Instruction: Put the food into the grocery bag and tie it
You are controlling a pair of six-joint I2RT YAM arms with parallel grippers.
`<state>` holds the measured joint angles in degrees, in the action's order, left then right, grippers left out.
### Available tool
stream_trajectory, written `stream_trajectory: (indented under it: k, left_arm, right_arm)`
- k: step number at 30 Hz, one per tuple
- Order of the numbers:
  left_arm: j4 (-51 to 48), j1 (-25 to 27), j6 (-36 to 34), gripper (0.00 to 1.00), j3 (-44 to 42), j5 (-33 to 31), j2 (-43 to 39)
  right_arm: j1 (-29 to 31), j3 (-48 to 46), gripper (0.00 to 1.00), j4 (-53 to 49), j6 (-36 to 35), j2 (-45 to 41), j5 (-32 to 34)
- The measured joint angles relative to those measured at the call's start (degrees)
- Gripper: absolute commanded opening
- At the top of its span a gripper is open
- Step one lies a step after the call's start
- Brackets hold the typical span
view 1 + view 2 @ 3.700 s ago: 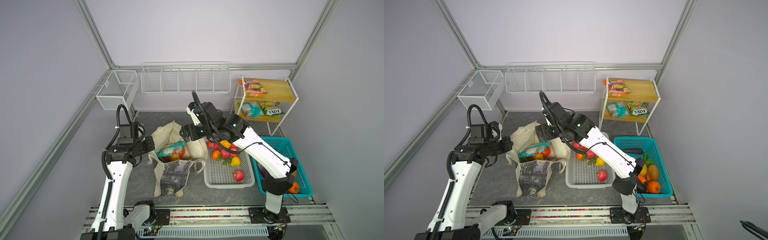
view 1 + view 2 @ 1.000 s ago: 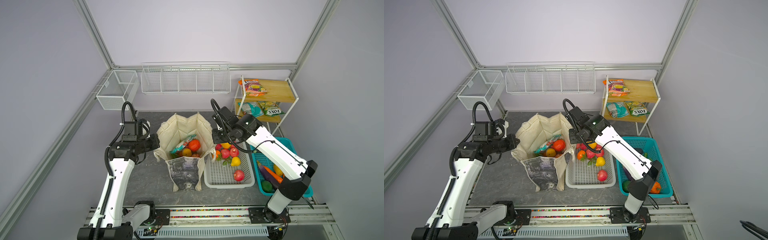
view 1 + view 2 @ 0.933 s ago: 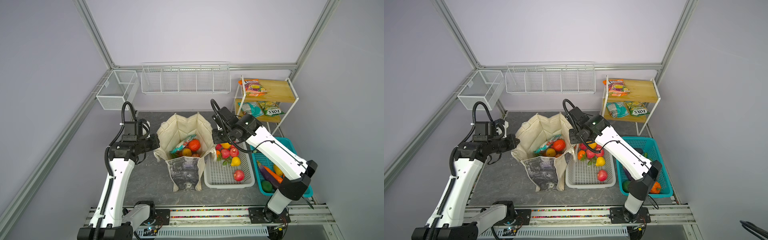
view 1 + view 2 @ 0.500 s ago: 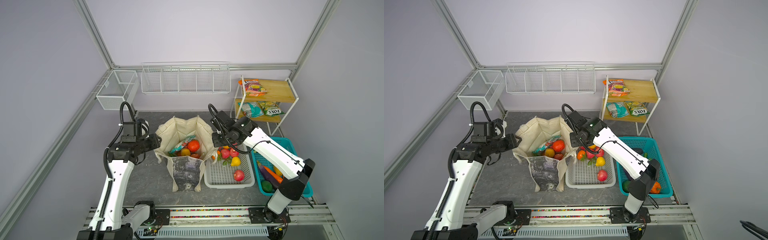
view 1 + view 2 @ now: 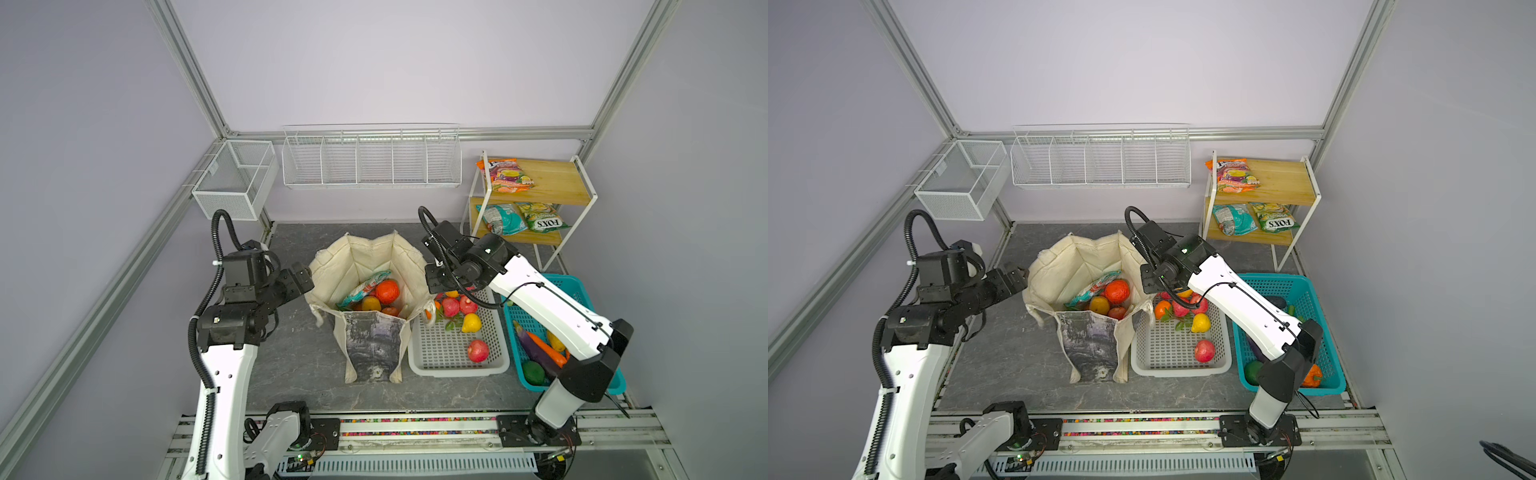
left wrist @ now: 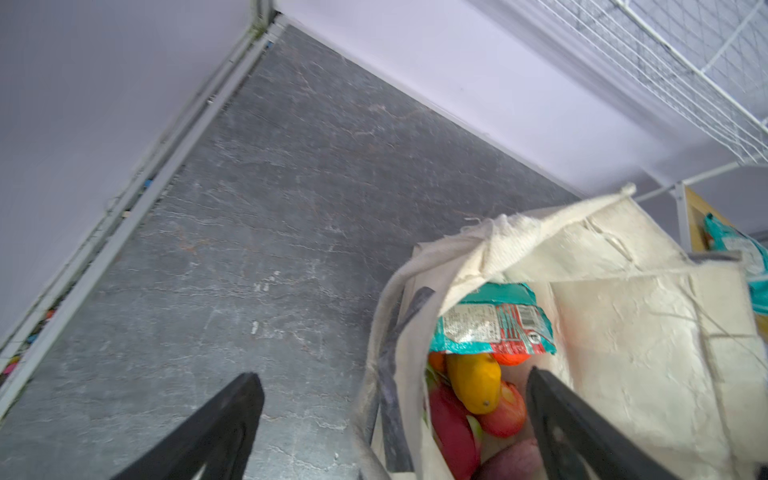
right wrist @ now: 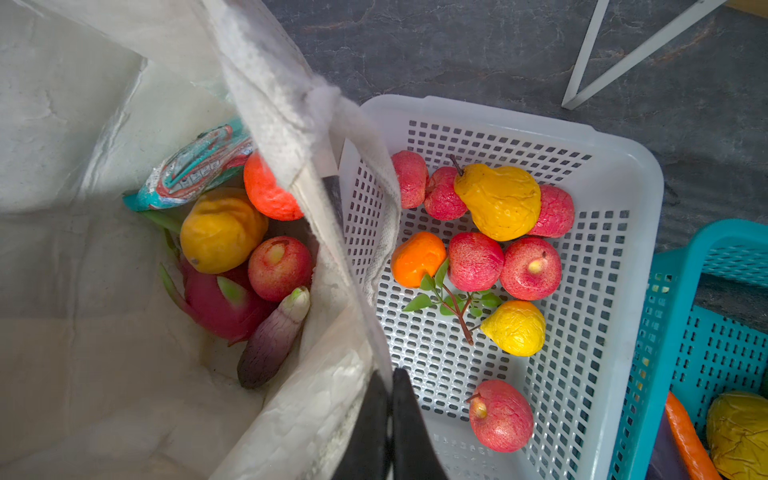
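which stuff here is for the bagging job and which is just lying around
Job: canvas tote, teal snack packet, orange, red apples in the white basket.
Lying about: wire wall rack, mesh bin, wooden shelf.

Background stuff: a white perforated basket (image 5: 457, 368) sits on the grey marbled surface (image 5: 299, 365), with a teal basket (image 5: 571, 286) right beside it. A two-tier wooden shelf (image 5: 557, 183) stands in the back corner. On the wall there's a long wire rack (image 5: 370, 162) and a mesh bin (image 5: 232, 183).

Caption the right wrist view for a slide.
Right pincer shut on the grocery bag rim, fruit inside, white basket beside.
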<state>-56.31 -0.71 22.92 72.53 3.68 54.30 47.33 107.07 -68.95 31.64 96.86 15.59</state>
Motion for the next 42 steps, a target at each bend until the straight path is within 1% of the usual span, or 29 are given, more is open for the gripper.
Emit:
stream_trajectory:
  k: [3, 5, 8, 12, 15, 18, 19, 21, 25, 29, 34, 38, 42]
  left_arm:
    - [-0.3, -0.8, 0.9, 0.93, 0.0, -2.3, -1.2]
    - [-0.5, -1.3, 1.5, 0.93, 0.0, -2.8, -1.6]
    - [-0.3, -1.6, 2.1, 0.94, -0.4, -2.5, -1.6]
    - [0.5, -1.6, 2.7, 0.89, -2.6, -0.3, -1.7]
    - [1.0, -1.6, 3.9, 0.82, -5.7, 0.7, -2.1]
    - [1.2, -2.0, 6.0, 0.71, -9.4, 0.9, -3.2]
    - [1.2, -2.2, 6.8, 0.69, -10.4, 0.8, -3.6]
    - [1.2, -2.9, 8.3, 0.61, -12.6, 0.9, -4.4]
    - [2.9, -5.1, 11.6, 0.56, -17.4, 2.5, -6.2]
    - [7.6, -7.7, 15.9, 0.53, -25.5, 8.4, -7.5]
    - [17.3, -9.3, 22.1, 0.52, -36.5, 17.7, -6.9]
    - [27.0, -10.0, 26.5, 0.52, -42.7, 24.0, -4.2]
    - [37.1, -10.2, 30.2, 0.51, -46.7, 29.0, -0.6]
  right_arm:
    - [0.0, 0.0, 0.07, 0.0, -0.2, -0.2, 0.2]
    - [-0.1, -0.1, 0.07, 0.0, -0.2, -0.5, 0.2]
    - [-0.2, -0.1, 0.07, 0.0, -0.4, -1.5, 0.6]
    - [-0.6, -0.7, 0.07, 0.0, -0.4, -2.8, 1.0]
    - [-0.9, -2.3, 0.07, 0.3, -0.4, -3.5, 1.1]
    - [-1.2, -3.6, 0.07, 0.7, -0.4, -4.0, 1.1]
    - [-1.3, -4.0, 0.07, 0.9, -0.4, -4.1, 1.1]
    - [-1.5, -4.8, 0.07, 1.3, -0.4, -4.4, 1.1]
    - [-1.7, -6.1, 0.07, 2.1, -0.4, -5.0, 1.0]
    - [-1.9, -6.8, 0.07, 2.7, -0.4, -5.6, 0.9]
    - [-1.9, -7.4, 0.07, 3.0, -0.4, -5.9, 0.9]
    - [-2.0, -8.0, 0.07, 3.3, -0.4, -6.4, 0.7]
    - [-2.1, -8.2, 0.07, 3.4, -0.3, -6.6, 0.6]
